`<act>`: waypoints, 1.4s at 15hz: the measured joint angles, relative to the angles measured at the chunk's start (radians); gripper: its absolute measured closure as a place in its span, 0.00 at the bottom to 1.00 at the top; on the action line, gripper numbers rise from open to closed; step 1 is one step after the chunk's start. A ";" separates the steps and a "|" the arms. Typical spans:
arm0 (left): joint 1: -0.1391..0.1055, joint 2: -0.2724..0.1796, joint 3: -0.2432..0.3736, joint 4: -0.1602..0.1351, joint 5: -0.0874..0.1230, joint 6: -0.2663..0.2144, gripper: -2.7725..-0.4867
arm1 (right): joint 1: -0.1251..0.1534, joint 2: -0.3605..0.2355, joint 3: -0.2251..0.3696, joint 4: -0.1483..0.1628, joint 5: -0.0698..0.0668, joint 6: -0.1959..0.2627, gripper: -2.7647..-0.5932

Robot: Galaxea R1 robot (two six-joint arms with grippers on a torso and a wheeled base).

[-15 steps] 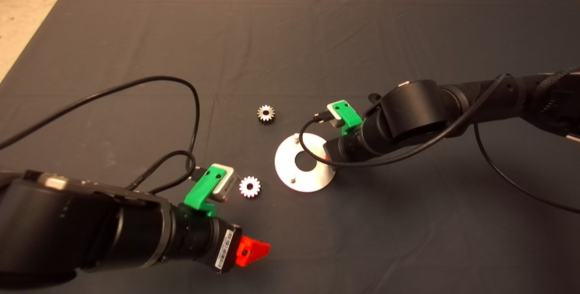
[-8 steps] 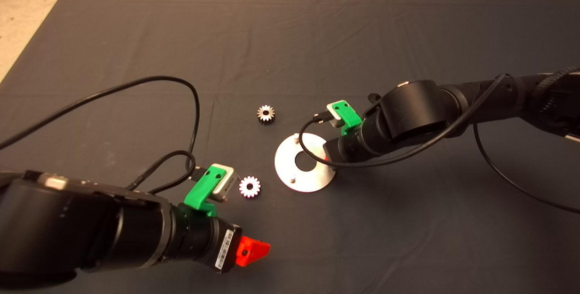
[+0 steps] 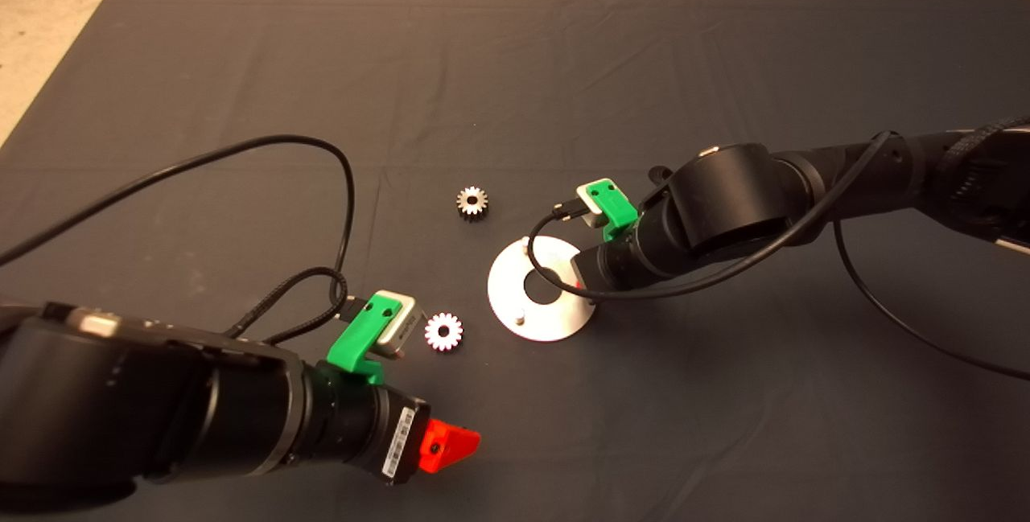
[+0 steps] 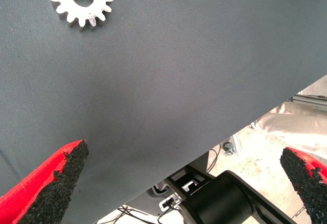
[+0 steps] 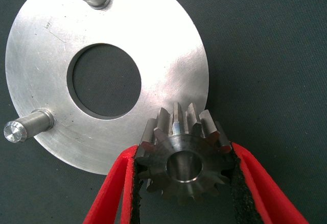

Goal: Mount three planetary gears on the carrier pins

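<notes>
Gripping a gear (image 5: 181, 165) over the disc (image 5: 46, 40) — right tool (image 5: 184, 183); left tool (image 4: 179, 183) wide — no legible writing.

Dark mat (image 3: 563, 63) over the table, faintly creased. Directly on it: disc (image 3: 515, 317) near the middle, one gear (image 3: 472, 202) just beyond, another gear (image 3: 443, 332) beside the disc's left edge, a black cable (image 3: 241, 148) looping.
</notes>
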 joint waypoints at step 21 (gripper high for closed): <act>0.000 0.000 0.000 0.000 -0.007 0.000 0.01 | -0.009 0.012 -0.001 -0.001 -0.004 0.007 0.84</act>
